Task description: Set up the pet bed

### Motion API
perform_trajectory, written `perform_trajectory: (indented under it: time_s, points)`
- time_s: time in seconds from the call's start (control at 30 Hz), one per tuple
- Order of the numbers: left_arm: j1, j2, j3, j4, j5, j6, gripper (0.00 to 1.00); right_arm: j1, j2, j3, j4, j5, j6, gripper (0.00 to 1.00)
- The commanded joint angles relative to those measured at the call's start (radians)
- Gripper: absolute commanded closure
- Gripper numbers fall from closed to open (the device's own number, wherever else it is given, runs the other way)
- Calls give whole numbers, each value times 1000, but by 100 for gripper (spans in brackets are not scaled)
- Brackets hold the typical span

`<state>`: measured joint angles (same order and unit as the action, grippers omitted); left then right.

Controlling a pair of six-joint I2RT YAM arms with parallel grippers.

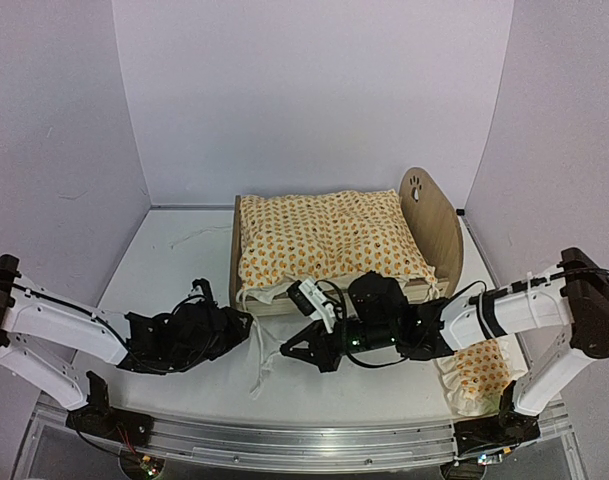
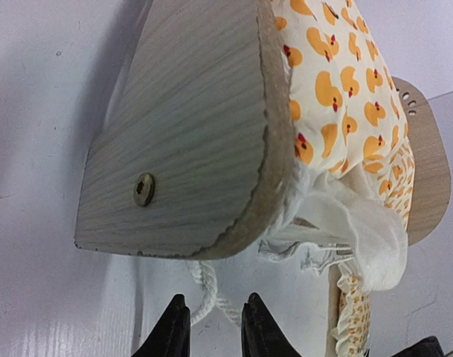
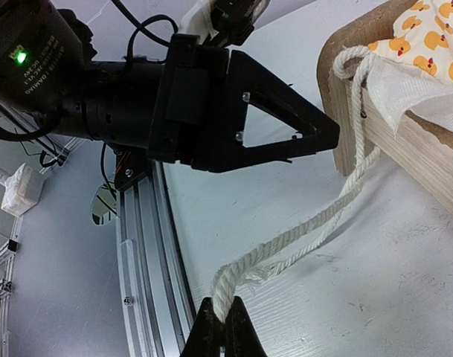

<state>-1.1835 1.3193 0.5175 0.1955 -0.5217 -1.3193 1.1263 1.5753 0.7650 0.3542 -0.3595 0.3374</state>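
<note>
Bed (image 1: pixel 432 225) sits mid-table toward the far side, long axis running left-right, paw-cutout board at the right end and plain end board (image 2: pixel 189 126) at the left. Duck-print quilt (image 1: pixel 324 235) is spread over the top, its ruffle spilling over the near edge. Pillow (image 1: pixel 481 375) lies off the bed at near right, by the R arm. Rope (image 3: pixel 300 230) comes off the bed's near-left corner and runs toward the near side. R gripper (image 3: pixel 225 316) is pinched tight on it, well out from the corner, w/ the rope sagging a bit, not taut. L gripper (image 2: pixel 215 312) is just near of the left end board, pointing right, fingers apart w/ a narrow gap. The rope passes right at its tips, not clamped as far as I can see. Key relation: the bed is on the far side of both grippers. L is the closer one, almost at the corner, and R is farther out along the rope. Prob next: L closes on the rope near the board. The gap is slim, so it could miss or catch the ruffle.
</note>
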Motion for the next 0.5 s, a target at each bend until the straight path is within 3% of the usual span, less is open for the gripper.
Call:
perform_trajectory:
  time_s: [0.0,0.3,0.47]
  points:
    - [-10,61,58,57,-115,-114,75,0,-56,-6,87,-34,-12,100]
    - [-11,149,61,68,-205,-238,72,0,-60,-34,148,-77,10,100]
    - [-11,161,14,242,-229,-171,67,0,-66,-46,152,-91,12,100]
